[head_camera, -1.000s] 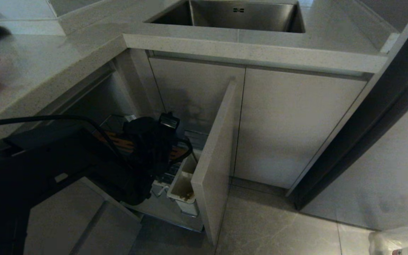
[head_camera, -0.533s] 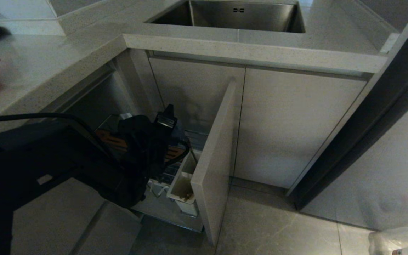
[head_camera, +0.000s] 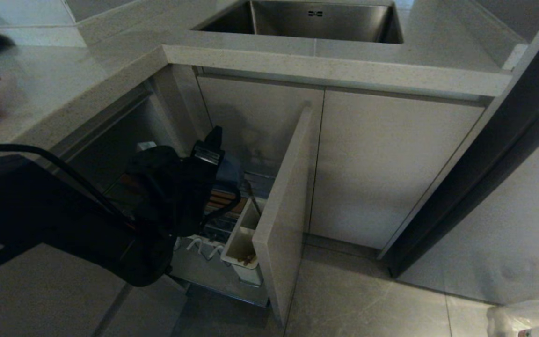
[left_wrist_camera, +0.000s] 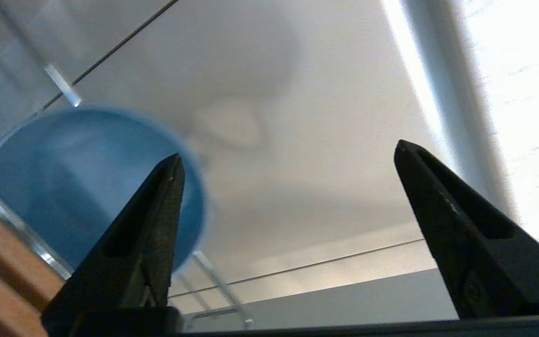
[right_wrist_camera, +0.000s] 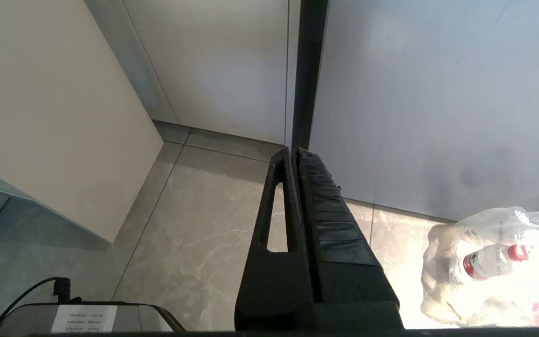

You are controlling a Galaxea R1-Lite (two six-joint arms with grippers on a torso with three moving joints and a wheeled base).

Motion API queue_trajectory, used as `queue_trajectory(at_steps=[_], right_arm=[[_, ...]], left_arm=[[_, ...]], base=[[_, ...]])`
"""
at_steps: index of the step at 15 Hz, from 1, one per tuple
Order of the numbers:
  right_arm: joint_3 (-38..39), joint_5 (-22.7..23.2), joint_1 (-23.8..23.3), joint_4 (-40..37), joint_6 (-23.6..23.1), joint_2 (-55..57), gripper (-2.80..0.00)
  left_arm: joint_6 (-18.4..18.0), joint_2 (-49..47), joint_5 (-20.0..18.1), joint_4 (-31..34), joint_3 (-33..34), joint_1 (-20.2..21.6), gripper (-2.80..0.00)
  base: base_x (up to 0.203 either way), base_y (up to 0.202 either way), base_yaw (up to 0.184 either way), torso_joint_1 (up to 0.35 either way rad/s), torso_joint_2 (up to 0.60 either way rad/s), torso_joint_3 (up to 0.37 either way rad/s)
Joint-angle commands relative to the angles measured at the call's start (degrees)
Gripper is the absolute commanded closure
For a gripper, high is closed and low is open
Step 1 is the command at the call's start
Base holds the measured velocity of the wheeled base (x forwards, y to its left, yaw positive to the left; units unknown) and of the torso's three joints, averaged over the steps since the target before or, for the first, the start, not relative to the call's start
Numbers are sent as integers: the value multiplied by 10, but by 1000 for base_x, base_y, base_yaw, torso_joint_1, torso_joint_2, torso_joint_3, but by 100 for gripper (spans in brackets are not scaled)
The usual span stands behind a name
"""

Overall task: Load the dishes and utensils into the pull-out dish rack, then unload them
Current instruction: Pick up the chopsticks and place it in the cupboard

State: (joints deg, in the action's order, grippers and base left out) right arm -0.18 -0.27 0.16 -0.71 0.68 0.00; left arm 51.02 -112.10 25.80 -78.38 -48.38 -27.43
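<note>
L gripper agape over rack

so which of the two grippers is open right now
The left gripper, by the blue-grey bowl in the pull-out dish rack; its fingers are spread. The right gripper is shut.

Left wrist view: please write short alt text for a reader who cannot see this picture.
The left gripper is open, its two black fingers spread wide and holding nothing. Behind one finger sits a blue-grey bowl in the wire dish rack, beside a brown wooden strip.
</note>
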Motion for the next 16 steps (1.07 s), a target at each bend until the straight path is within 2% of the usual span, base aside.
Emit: queue_trajectory(at_steps=[1,3,6,7,12,16], right_arm=[[0,0,0,0,0,1,0],[0,0,0,0,0,0,0],[0,0,0,0,0,1,0],[0,0,0,0,0,1,0],[0,0,0,0,0,0,0],[0,0,0,0,0,0,0]], left_arm=[[1,40,2,4,8,-8,-280],[-3,67,4,27,19,-17,-280],[-34,100,4,30,48,-24,-280],[-47,114,3,31,54,-28,0],[-121,168,-8,111,63,-31,0],[-187,205,-24,115,34,-47,0]], base=[[0,0,0,0,0,0],[0,0,0,0,0,0],[0,0,0,0,0,0],[0,0,0,0,0,0],[0,0,0,0,0,0],[0,0,0,0,0,0]])
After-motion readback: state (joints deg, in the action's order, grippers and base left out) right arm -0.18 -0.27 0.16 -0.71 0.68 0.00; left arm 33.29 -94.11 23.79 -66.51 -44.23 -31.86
